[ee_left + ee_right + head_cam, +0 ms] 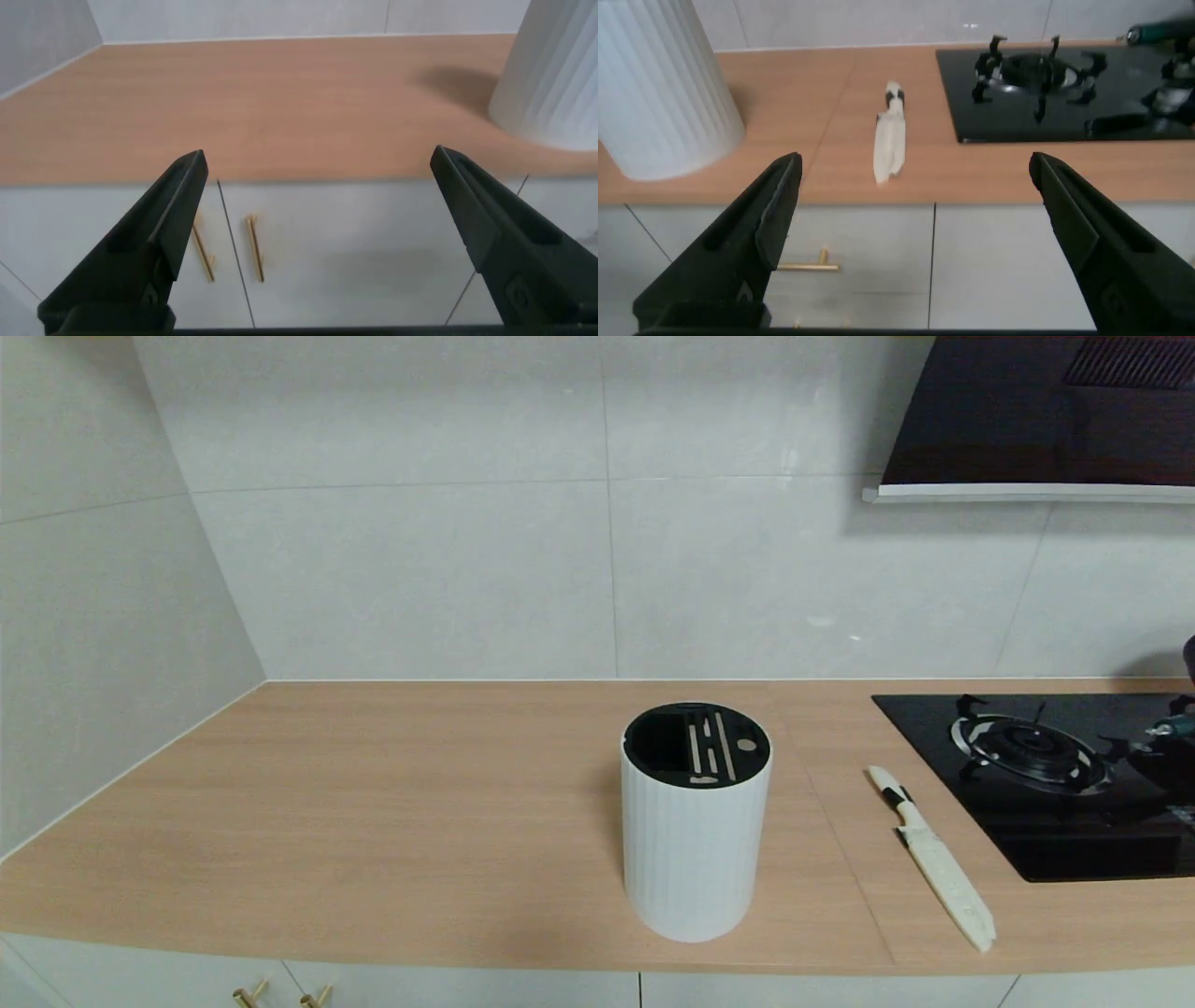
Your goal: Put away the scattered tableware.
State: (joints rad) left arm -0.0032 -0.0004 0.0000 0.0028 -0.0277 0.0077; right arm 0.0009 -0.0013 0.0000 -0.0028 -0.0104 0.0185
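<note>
Cream-white, black-banded knife [889,140] lies right of the white ribbed cylindrical holder [695,821], long axis near-to-far, just ahead of the nearer right gripper [913,161], jaws spread; left gripper [318,154] is likewise spread.

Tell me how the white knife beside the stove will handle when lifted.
Lying flat on the counter, the knife probably won't roll but offers little to pinch. Long and slim, it looks stiff, light, and may swivel if gripped off-centre.

knife [932,857] betw holder [695,821] & stove [1036,775]
</note>
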